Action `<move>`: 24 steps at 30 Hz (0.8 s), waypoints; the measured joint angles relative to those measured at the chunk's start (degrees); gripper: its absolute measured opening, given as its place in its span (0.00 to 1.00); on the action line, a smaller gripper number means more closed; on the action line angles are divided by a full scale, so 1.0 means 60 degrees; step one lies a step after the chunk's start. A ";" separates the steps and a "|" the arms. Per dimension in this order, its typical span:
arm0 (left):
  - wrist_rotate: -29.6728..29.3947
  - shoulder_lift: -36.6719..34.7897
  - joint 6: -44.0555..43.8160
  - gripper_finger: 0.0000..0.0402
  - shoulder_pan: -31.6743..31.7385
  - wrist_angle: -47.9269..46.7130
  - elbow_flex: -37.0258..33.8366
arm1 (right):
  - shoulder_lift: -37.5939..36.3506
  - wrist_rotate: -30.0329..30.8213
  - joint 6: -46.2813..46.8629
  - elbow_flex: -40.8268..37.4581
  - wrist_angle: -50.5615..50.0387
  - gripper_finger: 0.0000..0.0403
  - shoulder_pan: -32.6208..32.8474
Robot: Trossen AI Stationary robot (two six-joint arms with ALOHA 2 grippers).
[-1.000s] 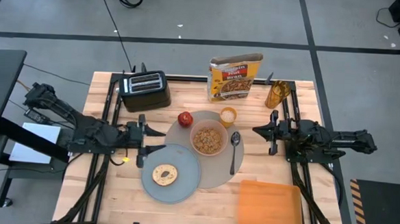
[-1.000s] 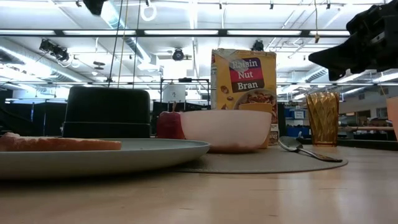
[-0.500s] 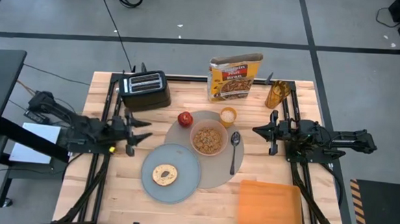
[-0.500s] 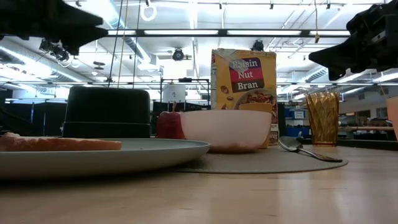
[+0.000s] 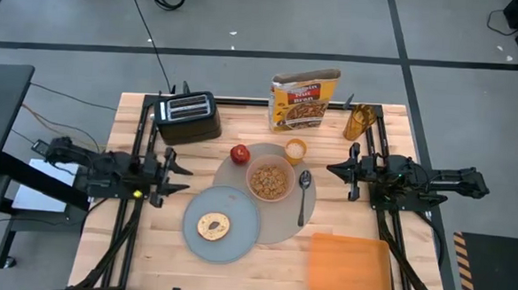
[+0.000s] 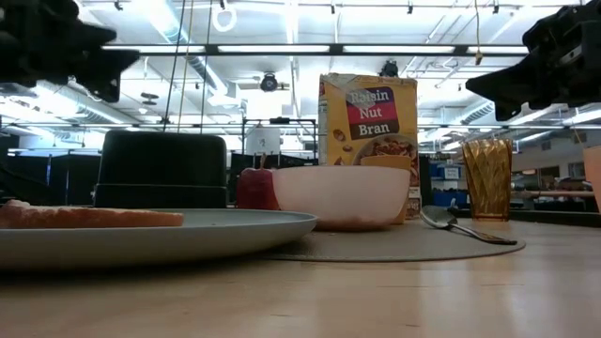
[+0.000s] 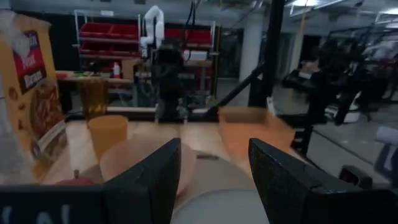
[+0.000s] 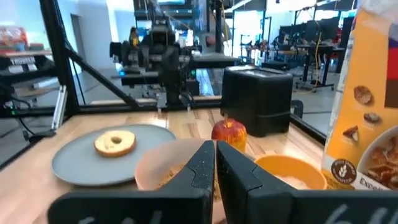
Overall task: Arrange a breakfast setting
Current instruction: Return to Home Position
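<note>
While both arms hang at opposite sides of the tabletop [image 5: 152, 239], the left tool [image 5: 178, 172] spread open and the right tool [image 5: 332, 169] pinched shut on nothing, the setting lies between them. A round taupe mat [image 5: 282, 223] carries a translucent pink bowl [image 5: 270, 179] of cereal, with a metal spoon [image 5: 303, 197] just right of it. A grey plate [image 5: 193, 209] with a bagel [image 5: 212, 225] overlaps the mat's left edge, and a red apple [image 5: 239, 153] and a small orange cup [image 5: 295, 150] sit beyond the bowl.
</note>
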 joint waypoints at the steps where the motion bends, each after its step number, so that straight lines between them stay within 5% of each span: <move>1: 0.0174 0.0041 -0.0006 0.49 0.0154 -0.0022 0.0028 | 0.0004 0.0000 -0.0004 -0.0004 -0.0049 0.06 -0.0004; 10: 0.0285 0.0060 -0.0001 0.49 0.1103 -0.0590 -0.0007 | 0.0052 0.0030 0.0000 -0.0004 0.0162 0.06 -0.0004; 24: 0.0244 0.0130 0.0001 0.49 0.1125 -0.0339 -0.0018 | 0.0044 0.0000 0.0000 -0.0004 0.0200 0.06 -0.0004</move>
